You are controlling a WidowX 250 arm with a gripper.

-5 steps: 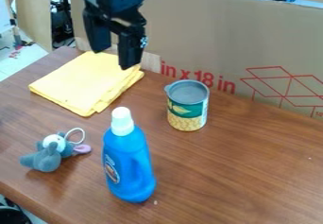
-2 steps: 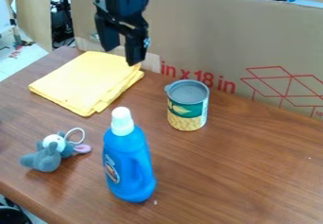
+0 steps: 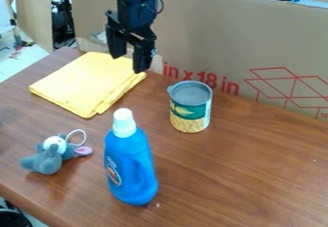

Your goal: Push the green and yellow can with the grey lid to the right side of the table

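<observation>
The folded yellow cloth [image 3: 83, 83] lies flat in the upper left of the frame, its layered edge toward the can. Over its far right corner hangs the gripper [image 3: 129, 63], fingers spread apart with nothing between them. Any work at this height calls for level fingertips and a slow, straight descent, since soft layers would likely ruck up or slide if brushed sideways. The can [image 3: 190, 107], upright right of the cloth, deserves clearance, as does the tall blue bottle [image 3: 131, 166] at lower centre, which could tip if bumped. The grey plush toy [image 3: 50, 155] lies at lower left.
</observation>
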